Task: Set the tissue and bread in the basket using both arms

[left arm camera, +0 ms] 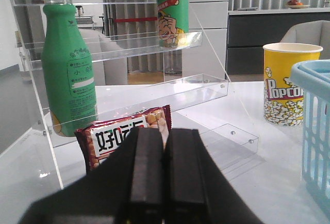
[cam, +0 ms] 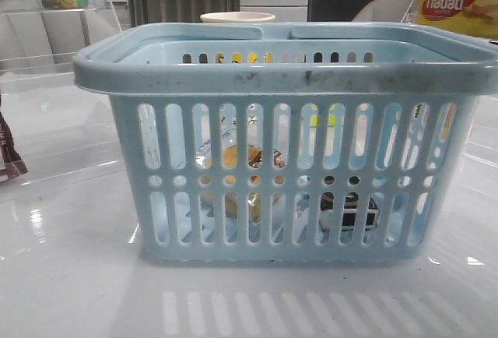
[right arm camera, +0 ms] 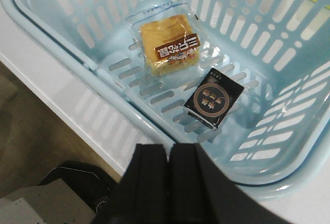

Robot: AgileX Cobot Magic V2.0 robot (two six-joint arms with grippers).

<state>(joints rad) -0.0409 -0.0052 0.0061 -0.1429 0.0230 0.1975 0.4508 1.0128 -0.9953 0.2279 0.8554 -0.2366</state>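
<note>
The pale blue basket fills the front view; its rim also shows in the right wrist view and its edge in the left wrist view. The bread, golden in a clear wrapper with a dark label, lies on the basket floor; it shows through the slots. The black and white tissue pack lies beside it, also seen through the slots. My right gripper is shut and empty above the basket's rim. My left gripper is shut and empty, away from the basket, facing a shelf.
A clear acrylic shelf holds two green bottles and a red snack packet. A yellow popcorn cup stands beside the basket. A yellow-and-red nabati box sits at the back right. The table edge runs beside the basket.
</note>
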